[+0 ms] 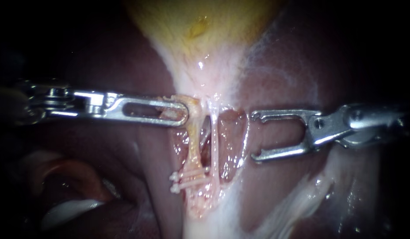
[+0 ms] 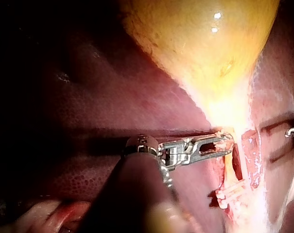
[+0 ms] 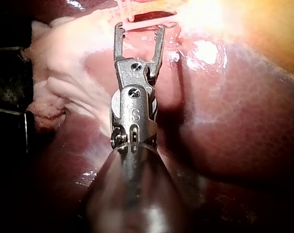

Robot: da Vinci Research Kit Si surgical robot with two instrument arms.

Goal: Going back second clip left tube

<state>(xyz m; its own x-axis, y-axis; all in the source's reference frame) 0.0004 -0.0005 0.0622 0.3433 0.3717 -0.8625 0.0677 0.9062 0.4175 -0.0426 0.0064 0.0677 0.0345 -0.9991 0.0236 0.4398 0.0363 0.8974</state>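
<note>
Backdrop is liver (image 1: 297, 75): dark red-brown, wet, filling nearly every view. Yellow gallbladder (image 1: 200, 22) sits at the top of the endoscope view, tapering down into pale whitish tissue. Light is strongest at centre, with small glints on the wet surface; the edges fall to black. Right wrist view: dark flat-sided block (image 3: 8, 73) beside pale lumpy tissue (image 3: 64, 63), identity unclear.

No text, label, brand, number or sign could be read on the liver (image 1: 293, 66), the gallbladder (image 1: 200, 22) or the clips (image 1: 189, 181), and the only marking, a small stamp (image 3: 135, 114) on the right instrument (image 3: 140, 29), was not clear enough to read.
</note>
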